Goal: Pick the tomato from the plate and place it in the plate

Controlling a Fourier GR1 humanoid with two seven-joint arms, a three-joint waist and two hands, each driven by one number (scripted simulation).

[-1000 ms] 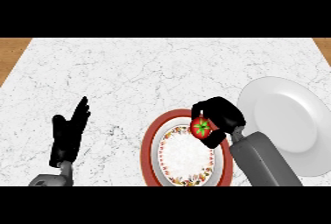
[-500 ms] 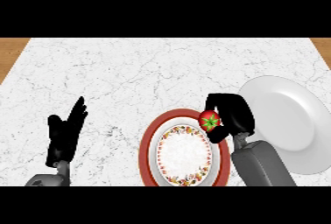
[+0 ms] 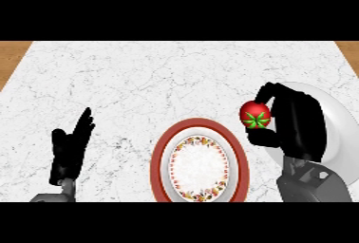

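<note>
You see a red round tomato with green star-shaped calyx, a red-rimmed floral-banded plate, and a plain white plate.

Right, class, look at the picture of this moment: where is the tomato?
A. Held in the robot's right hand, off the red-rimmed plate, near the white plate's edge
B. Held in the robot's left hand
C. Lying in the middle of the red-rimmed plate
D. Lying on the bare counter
A: the tomato sits within the curled fingers of the right hand, to the right of the red-rimmed plate and beside the white plate.
</note>
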